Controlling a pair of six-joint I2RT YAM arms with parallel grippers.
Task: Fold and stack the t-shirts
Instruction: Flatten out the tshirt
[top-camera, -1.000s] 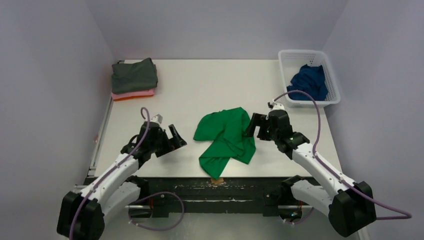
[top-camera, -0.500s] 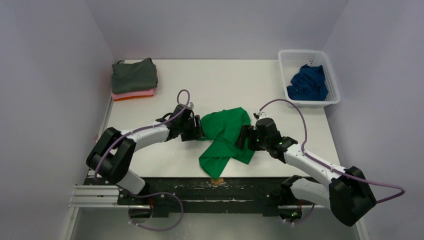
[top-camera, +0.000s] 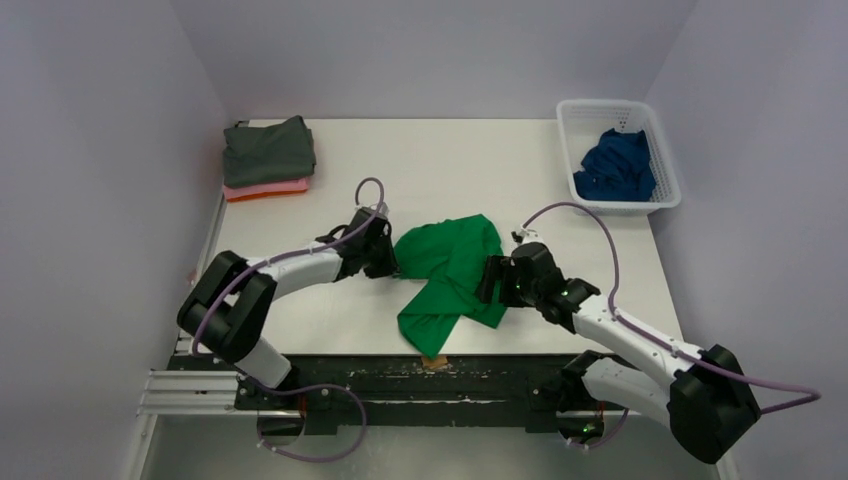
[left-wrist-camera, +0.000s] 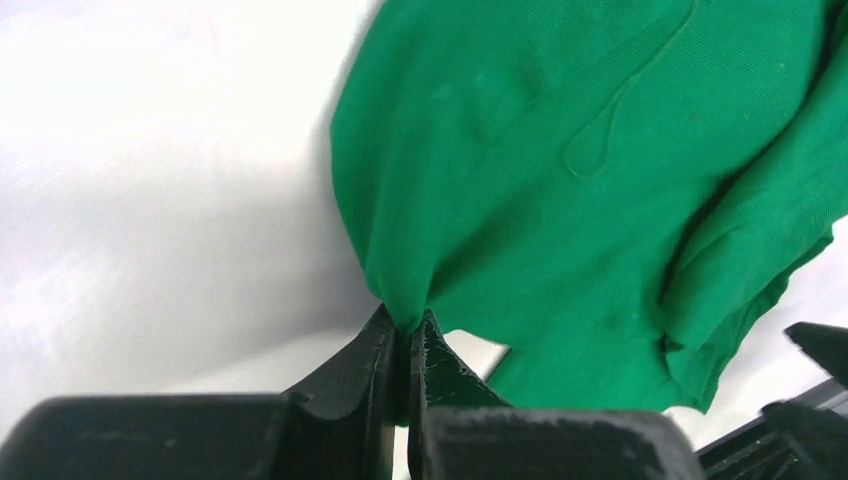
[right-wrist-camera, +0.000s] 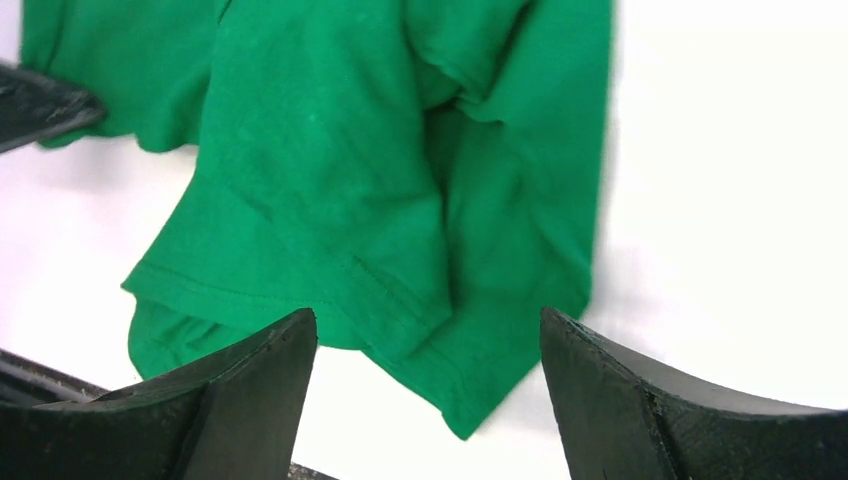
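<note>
A crumpled bright green t-shirt (top-camera: 448, 275) lies mid-table near the front edge. My left gripper (top-camera: 392, 262) is at its left edge, shut on a pinch of the green cloth (left-wrist-camera: 405, 305). My right gripper (top-camera: 489, 283) stands open at the shirt's right side, its fingers (right-wrist-camera: 250, 385) straddling a hemmed corner of the shirt (right-wrist-camera: 470, 395) without touching it. A folded stack sits at the back left: dark grey t-shirt (top-camera: 268, 150) on top of a pink one (top-camera: 268, 187) and an orange one (top-camera: 262, 195). A royal blue t-shirt (top-camera: 615, 165) lies bunched in the basket.
The white lattice basket (top-camera: 668, 165) stands at the back right corner. Grey walls close in on both sides and the back. A metal rail (top-camera: 430, 372) runs along the table's front edge by the arm bases.
The left arm swung from the front left to the shirt's left edge, and its jaws closed on the cloth. The right gripper moved down and left over the shirt's right side.
</note>
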